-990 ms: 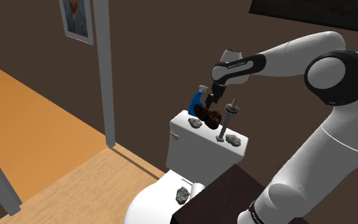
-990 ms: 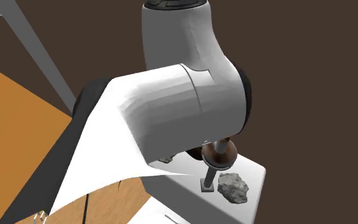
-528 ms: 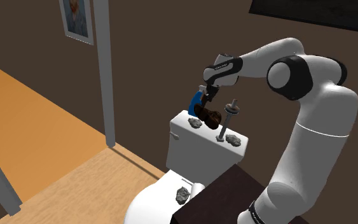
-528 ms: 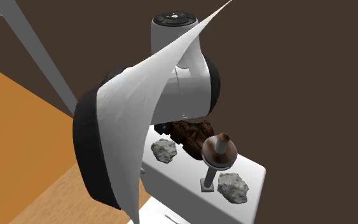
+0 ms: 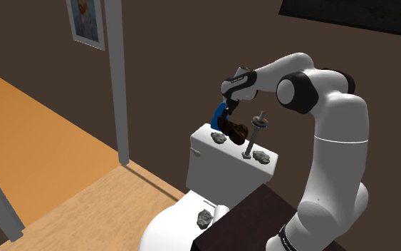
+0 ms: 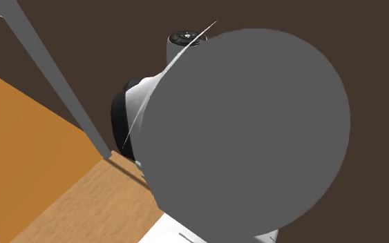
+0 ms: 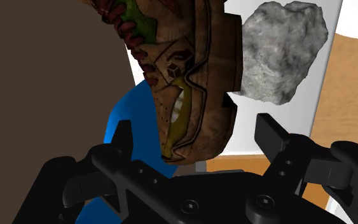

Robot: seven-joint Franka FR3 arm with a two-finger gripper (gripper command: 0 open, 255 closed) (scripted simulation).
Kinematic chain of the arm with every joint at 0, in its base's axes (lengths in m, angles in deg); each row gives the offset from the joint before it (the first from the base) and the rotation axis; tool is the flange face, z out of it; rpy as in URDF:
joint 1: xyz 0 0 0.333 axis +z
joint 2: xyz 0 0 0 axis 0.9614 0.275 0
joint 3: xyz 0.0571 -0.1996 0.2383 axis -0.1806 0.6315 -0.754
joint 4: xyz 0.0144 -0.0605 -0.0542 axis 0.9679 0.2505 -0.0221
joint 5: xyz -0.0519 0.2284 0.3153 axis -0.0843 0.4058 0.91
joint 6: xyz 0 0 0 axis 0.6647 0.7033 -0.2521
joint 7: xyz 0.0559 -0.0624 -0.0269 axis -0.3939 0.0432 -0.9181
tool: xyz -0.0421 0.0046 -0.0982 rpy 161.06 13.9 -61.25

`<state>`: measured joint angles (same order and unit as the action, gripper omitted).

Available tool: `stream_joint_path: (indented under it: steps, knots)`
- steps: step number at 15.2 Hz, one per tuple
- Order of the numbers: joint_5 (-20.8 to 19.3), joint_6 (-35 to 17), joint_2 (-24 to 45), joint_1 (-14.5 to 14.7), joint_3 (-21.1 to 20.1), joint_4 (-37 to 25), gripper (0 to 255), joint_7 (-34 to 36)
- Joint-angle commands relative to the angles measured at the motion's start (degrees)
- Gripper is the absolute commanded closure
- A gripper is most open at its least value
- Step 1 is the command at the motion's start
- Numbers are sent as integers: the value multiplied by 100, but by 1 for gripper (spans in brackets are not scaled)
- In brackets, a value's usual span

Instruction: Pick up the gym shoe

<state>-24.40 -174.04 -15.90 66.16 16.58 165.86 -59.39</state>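
Hand [image 7: 196, 132]: fingers are standing apart, clasping nothing.
Gym shoe [image 7: 193, 76]: brown, lying between the fingers on the toilet tank lid [image 5: 236, 149]; in the shoulder view it is sitting at the hand's 5 o'clock.
Blue bottle [image 7: 130, 121]: standing just beside the shoe, at its 11 o'clock in the shoulder view.
Grey stone [image 7: 282, 51]: resting beside the shoe.
Upright rod [image 5: 254, 135]: standing at the shoe's 3 o'clock in the shoulder view.

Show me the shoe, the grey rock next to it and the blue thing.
shoe [image 7: 193, 76]: wrist view, brown side panel.
grey rock [image 7: 284, 51]: wrist view, middle of its face.
blue thing [image 7: 135, 108]: wrist view, bare part beside the shoe.
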Motion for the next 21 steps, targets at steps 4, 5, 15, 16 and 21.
stream_joint_path:
  steps: [4,5,15,16,21]
  knots:
    - [112,-307,244,-57,-66,67,0,-83]
    - [112,-307,244,-57,-66,68,0,-82]
    - [108,-298,235,-53,-64,67,255,-78]
    - [112,-307,244,-57,-67,67,255,-83]
    - [19,-8,46,-19,-9,-41,255,-22]
